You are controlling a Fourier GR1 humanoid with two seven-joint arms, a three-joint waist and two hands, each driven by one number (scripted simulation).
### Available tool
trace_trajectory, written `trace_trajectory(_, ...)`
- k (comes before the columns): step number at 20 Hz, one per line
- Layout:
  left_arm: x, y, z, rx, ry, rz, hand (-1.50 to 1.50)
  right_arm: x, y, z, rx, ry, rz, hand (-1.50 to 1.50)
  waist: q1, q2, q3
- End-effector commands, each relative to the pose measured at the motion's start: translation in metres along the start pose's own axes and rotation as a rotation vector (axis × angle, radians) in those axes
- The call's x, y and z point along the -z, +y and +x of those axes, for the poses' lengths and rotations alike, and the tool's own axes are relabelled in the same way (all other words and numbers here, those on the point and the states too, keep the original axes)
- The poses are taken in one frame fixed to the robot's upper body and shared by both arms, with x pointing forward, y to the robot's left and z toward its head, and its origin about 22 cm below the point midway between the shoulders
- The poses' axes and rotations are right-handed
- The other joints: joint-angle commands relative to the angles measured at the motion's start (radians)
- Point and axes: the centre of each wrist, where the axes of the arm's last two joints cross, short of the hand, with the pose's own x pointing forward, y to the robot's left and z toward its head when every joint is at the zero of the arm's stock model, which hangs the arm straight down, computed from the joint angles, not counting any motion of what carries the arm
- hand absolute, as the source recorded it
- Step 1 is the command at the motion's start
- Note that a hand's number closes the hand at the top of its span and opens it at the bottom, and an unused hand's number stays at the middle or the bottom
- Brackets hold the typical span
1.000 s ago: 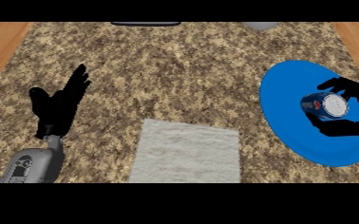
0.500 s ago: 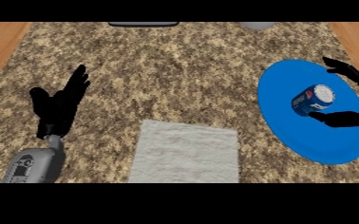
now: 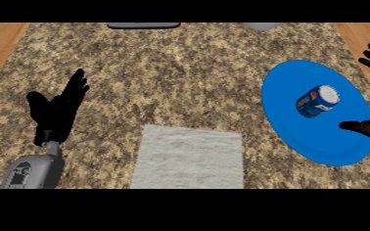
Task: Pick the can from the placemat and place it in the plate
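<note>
Can is seen standing upright on the plate, silver top toward the upper right, blue body with a red-white logo, cylindrical. Plate: flat, glossy blue, oval-looking, its right rim cut by the view's edge. Right hand is seen only as dark fingertips at the right border, above and below the can, apart from it, spread wide, nothing held. Left hand is shown at the left, fingers straight and upward, open, nothing held. Mat: pale grey, rectangular, woven-looking, bare, at the lower centre. Counter: speckled brown granite, with broad free room between mat and plate. Wood strips are visible at both upper corners.
</note>
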Motion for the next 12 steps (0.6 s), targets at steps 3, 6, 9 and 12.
trace_trajectory(3, -0.005, 0.011, -0.008, 0.000, -0.013, -0.017, 0.00, -0.023, -0.045, -0.001, 0.208, 0.093, 0.074, -1.50, 0.012, 0.003, 0.001)
trace_trajectory(6, -0.003, 0.007, -0.008, 0.005, -0.003, -0.016, 0.00, -0.030, -0.046, -0.017, 0.227, 0.091, 0.075, -1.50, 0.018, 0.005, 0.001)
trace_trajectory(9, -0.009, -0.001, 0.003, 0.006, -0.022, -0.019, 0.00, -0.028, -0.077, -0.016, 0.225, 0.064, 0.039, -1.50, 0.023, 0.005, 0.002)
trace_trajectory(12, -0.003, -0.012, -0.005, 0.008, -0.017, -0.018, 0.00, -0.038, -0.069, -0.041, 0.207, 0.055, 0.038, -1.50, 0.024, 0.007, 0.002)
